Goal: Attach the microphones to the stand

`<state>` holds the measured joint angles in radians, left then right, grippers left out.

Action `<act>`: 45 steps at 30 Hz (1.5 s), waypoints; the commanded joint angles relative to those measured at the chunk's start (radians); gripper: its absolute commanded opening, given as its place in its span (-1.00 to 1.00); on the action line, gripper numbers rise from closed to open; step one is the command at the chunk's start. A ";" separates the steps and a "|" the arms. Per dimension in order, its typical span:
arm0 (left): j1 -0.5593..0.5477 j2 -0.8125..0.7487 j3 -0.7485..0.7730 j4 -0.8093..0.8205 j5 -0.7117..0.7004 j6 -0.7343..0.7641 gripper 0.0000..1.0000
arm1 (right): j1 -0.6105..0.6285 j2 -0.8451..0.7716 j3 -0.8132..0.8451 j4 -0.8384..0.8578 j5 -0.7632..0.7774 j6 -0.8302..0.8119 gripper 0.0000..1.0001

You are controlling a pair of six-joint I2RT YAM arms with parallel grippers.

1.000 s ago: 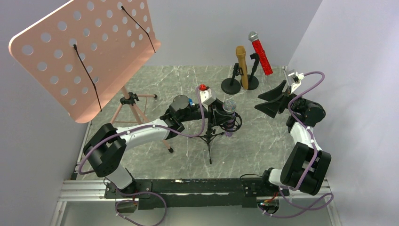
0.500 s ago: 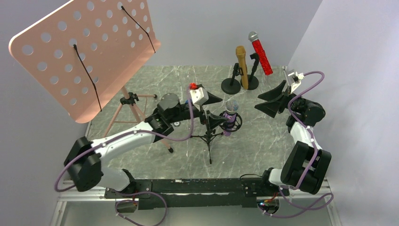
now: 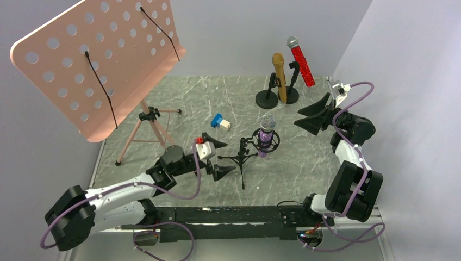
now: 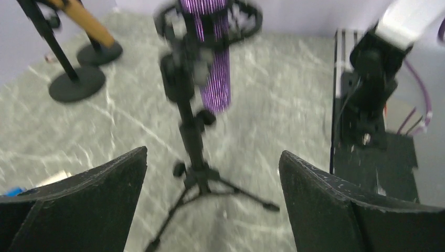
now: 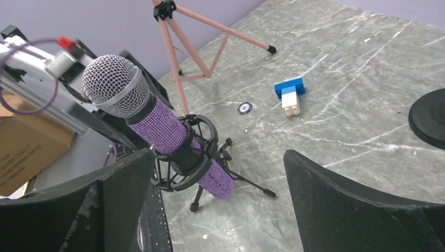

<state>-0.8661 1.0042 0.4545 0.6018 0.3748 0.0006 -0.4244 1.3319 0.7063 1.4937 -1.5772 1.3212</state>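
Note:
The purple glitter microphone (image 3: pixel 266 133) sits upright in the ring mount of a black tripod stand (image 3: pixel 242 160) at mid table. My left gripper (image 3: pixel 222 157) hangs open just left of the tripod, empty, with the tripod (image 4: pixel 191 136) and purple microphone (image 4: pixel 212 68) ahead of its jaws. At the back, the gold microphone (image 3: pixel 280 73) and the red glitter microphone (image 3: pixel 301 62) stand in round-base stands (image 3: pixel 266 99). My right gripper (image 3: pixel 298 118) is open and empty at the right, facing the purple microphone (image 5: pixel 152 121) from a distance.
A pink perforated music stand (image 3: pixel 98 60) on a tripod fills the left rear. A blue and white brick (image 3: pixel 220 122) lies on the marble top behind the black tripod, with a small disc (image 5: pixel 244 108) near it. Grey walls close in the back and right.
My left gripper opened off the purple microphone and drew back toward the near left. The microphone stays in the ring mount. The right arm has not moved.

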 commanded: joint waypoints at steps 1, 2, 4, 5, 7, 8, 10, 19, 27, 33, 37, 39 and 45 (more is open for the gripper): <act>0.001 0.020 -0.132 0.317 0.003 0.054 0.99 | 0.007 0.008 0.007 0.221 -0.041 0.005 0.99; 0.000 0.049 -0.138 0.346 0.006 0.058 0.99 | 0.008 0.010 0.007 0.221 -0.041 0.006 0.99; 0.001 0.117 -0.117 0.376 0.005 0.057 0.99 | 0.009 0.010 0.007 0.222 -0.042 0.006 0.99; 0.001 0.150 -0.103 0.394 0.007 0.056 0.99 | 0.008 0.010 0.007 0.221 -0.043 0.005 0.99; 0.004 0.220 -0.084 0.462 0.002 0.051 0.99 | 0.007 0.009 0.008 0.222 -0.044 0.005 0.99; 0.007 0.252 -0.075 0.505 0.006 0.042 0.99 | 0.007 0.008 0.007 0.222 -0.044 0.005 0.99; 0.021 0.319 -0.049 0.577 0.023 0.012 0.99 | 0.008 0.007 0.008 0.222 -0.045 0.004 0.99; 0.044 0.511 0.054 0.731 0.065 -0.119 0.60 | 0.007 0.011 0.009 0.222 -0.052 0.001 0.99; 0.046 0.541 0.045 0.754 0.074 -0.146 0.15 | 0.006 0.016 0.009 0.222 -0.054 0.001 0.99; 0.046 0.574 0.054 0.815 0.117 -0.192 0.16 | 0.009 0.021 0.009 0.222 -0.053 0.003 0.99; 0.047 0.596 0.056 0.879 0.115 -0.225 0.08 | 0.008 0.020 0.009 0.221 -0.053 0.004 0.99; 0.046 0.600 0.055 0.896 0.107 -0.231 0.04 | 0.007 0.020 0.009 0.222 -0.053 0.005 0.99; 0.045 0.599 0.063 0.898 0.105 -0.230 -0.73 | 0.008 0.021 0.009 0.222 -0.054 0.005 0.99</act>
<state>-0.8230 1.6020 0.4904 1.4155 0.4702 -0.2127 -0.4191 1.3552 0.7063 1.4940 -1.5772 1.3212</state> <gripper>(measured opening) 0.288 0.994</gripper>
